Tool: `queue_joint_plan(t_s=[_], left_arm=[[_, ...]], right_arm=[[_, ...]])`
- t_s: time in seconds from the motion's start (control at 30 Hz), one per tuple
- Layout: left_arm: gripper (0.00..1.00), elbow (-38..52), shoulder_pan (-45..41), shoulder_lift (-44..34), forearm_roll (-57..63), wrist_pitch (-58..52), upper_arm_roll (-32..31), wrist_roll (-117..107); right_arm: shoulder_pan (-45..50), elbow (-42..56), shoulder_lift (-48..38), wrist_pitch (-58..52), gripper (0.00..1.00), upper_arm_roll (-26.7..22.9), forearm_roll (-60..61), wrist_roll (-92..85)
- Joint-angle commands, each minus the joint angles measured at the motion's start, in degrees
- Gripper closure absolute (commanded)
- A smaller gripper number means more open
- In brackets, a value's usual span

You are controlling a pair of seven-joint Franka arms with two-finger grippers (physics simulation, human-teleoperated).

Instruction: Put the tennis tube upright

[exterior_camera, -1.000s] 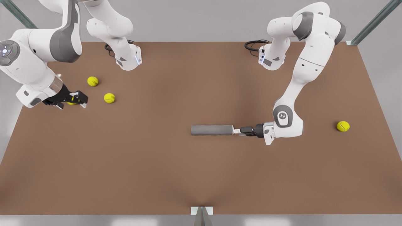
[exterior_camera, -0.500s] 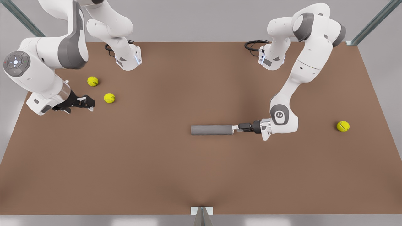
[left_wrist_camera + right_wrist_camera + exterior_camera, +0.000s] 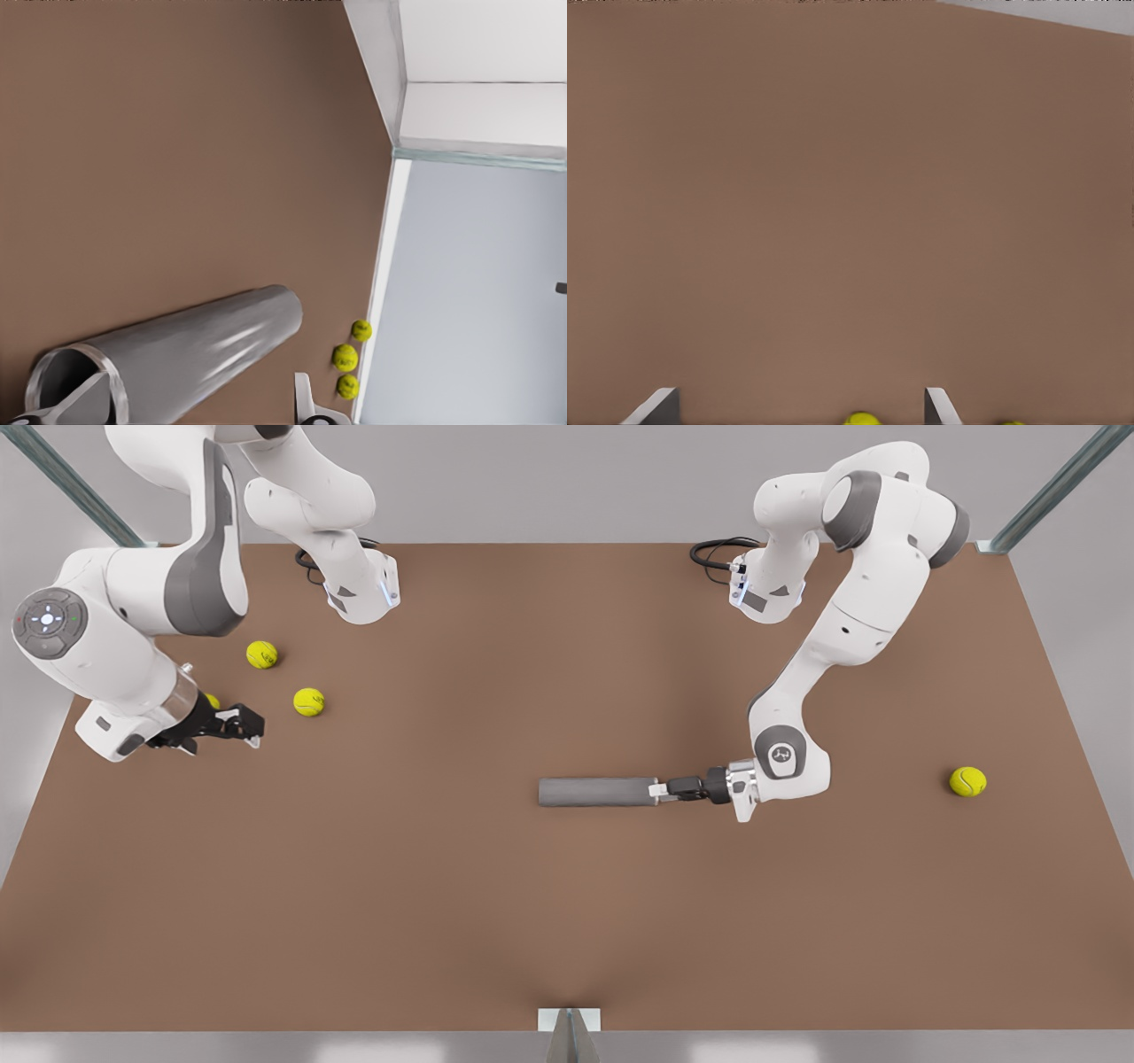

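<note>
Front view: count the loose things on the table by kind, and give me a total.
Tennis balls: 4, one of them half hidden behind the right hand
Tennis tube: 1, lying flat with the left hand at its open end
Total: 5

Tennis balls: four — [image 3: 261, 654], [image 3: 308, 701], [image 3: 967, 781], and one partly hidden [image 3: 213, 701]
Tennis tube [image 3: 596, 792]: one
Robot arms: two
Grippers: two
</note>
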Motion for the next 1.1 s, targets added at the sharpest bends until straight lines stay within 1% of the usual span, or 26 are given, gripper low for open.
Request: queue_joint_plan(t_s=[0.0,0.23,0.7,0.83,0.97,1.07], left_arm=[[0.01,0.0,-0.2,0.0,-1.3,0.0,0.0,0.0],[0.01,-0.1,-1.5,1.4,-4.2,0.0,-0.3,0.3],[0.02,-0.8,-0.9,1.6,-5.2,0.2,-0.4,1.2],[0.02,-3.4,-0.5,0.5,-5.2,0.7,-0.4,2.3],[0.02,-3.9,-0.6,0.6,-5.2,0.8,-0.4,3.0],[0.02,-3.8,-1.6,1.0,-7.8,0.8,-0.4,3.9]], right_arm=[[0.2,0.0,0.1,0.1,0.00,0.0,0.0,0.0],[0.3,-0.3,0.1,0.3,0.00,0.0,0.0,-0.1],[0.3,-1.0,0.2,0.9,0.00,0.0,0.0,-0.1],[0.3,-1.1,0.2,1.0,0.00,0.0,0.0,-0.1],[0.5,-1.0,0.2,1.1,0.00,0.0,0.0,-0.1],[0.4,-1.1,0.2,1.1,0.00,0.0,0.0,-0.1]])
